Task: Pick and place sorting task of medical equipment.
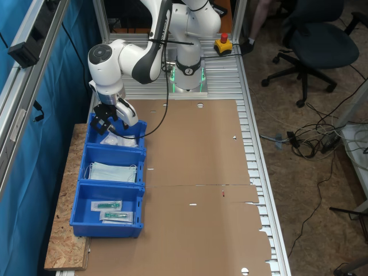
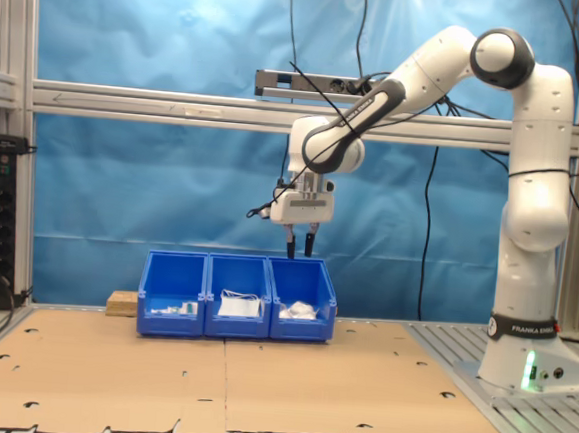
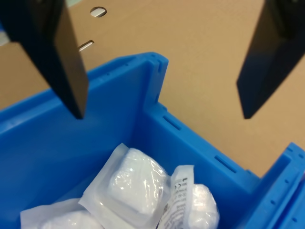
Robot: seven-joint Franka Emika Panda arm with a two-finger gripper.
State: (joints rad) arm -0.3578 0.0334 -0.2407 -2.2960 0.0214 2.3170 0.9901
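Several white sealed packets of medical equipment (image 3: 136,183) lie in an open blue bin (image 3: 57,143). My gripper (image 3: 163,114) hangs above that bin, open, with nothing between its black fingers (image 3: 62,57). In the first exterior view the gripper (image 1: 106,121) is over the bin (image 1: 141,127) nearest the arm's base, with the packets (image 1: 118,140) below it. In the second exterior view the gripper (image 2: 299,245) sits a little above the end bin (image 2: 325,298), and the packets (image 2: 300,311) are apart from it.
Three blue bins stand in a row at the edge of the brown cardboard tabletop (image 1: 195,172). The middle bin holds pale blue face masks (image 1: 112,171); the far one holds flat packets with teal pieces (image 1: 112,210). A chipboard slab (image 1: 63,241) lies under the bins. An office chair (image 1: 322,40) stands off the table.
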